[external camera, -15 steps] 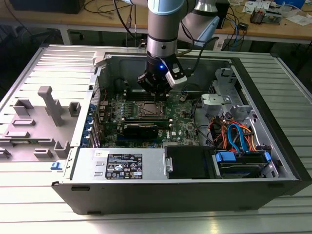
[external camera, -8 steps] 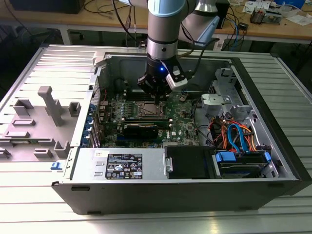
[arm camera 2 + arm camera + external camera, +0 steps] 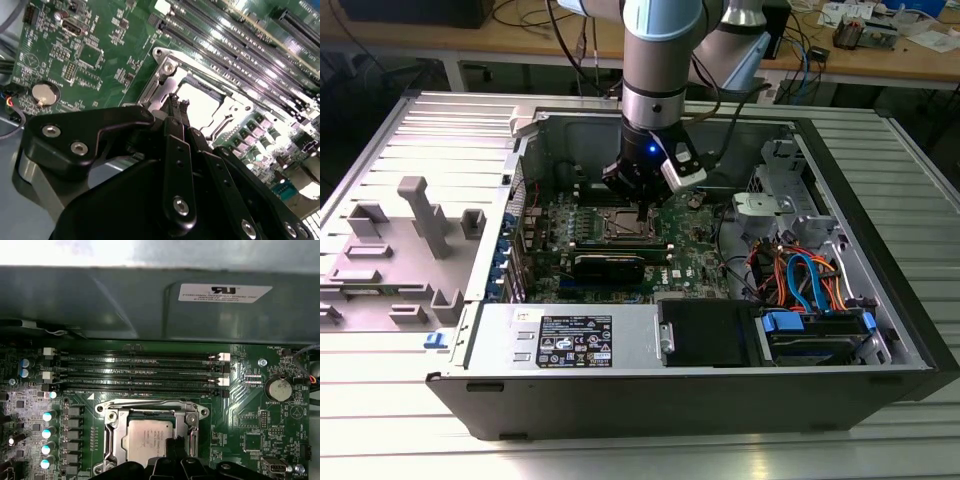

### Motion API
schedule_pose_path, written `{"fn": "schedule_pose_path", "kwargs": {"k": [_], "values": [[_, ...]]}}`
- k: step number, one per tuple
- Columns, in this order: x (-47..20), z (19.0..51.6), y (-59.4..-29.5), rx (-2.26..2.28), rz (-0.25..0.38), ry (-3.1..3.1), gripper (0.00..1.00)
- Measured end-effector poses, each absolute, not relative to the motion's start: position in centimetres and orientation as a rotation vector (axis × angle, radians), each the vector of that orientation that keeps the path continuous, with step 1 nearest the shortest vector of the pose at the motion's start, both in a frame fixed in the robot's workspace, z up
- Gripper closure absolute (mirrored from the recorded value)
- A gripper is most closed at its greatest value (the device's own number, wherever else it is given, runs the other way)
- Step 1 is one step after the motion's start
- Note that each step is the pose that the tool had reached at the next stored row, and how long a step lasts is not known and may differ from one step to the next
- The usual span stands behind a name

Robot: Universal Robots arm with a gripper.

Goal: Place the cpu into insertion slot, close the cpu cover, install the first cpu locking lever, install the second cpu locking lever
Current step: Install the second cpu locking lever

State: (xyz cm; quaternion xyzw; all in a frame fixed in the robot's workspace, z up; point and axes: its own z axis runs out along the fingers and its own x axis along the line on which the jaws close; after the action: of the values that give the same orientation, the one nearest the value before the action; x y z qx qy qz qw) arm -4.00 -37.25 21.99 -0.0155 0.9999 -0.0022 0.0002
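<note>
Gripper (image 3: 176, 446) fingers together, tip on cpu cover (image 3: 111, 432) edge; cover down over cpu (image 3: 147, 437) in insertion slot (image 3: 623, 224).

One cpu (image 3: 147, 440) is seen seated under one cpu cover (image 3: 114, 436). Several long black memory slots (image 3: 140, 372) are counted on one green motherboard (image 3: 250, 435), along with one coin battery (image 3: 278, 388). One open computer case (image 3: 650, 395) is shown.
</note>
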Motion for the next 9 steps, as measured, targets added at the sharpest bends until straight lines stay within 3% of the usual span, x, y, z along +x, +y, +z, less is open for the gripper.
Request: {"fn": "schedule_pose_path", "kwargs": {"k": [9], "values": [[-4.0,21.99,-37.37,-0.049,-0.007,3.141,0.89]]}}
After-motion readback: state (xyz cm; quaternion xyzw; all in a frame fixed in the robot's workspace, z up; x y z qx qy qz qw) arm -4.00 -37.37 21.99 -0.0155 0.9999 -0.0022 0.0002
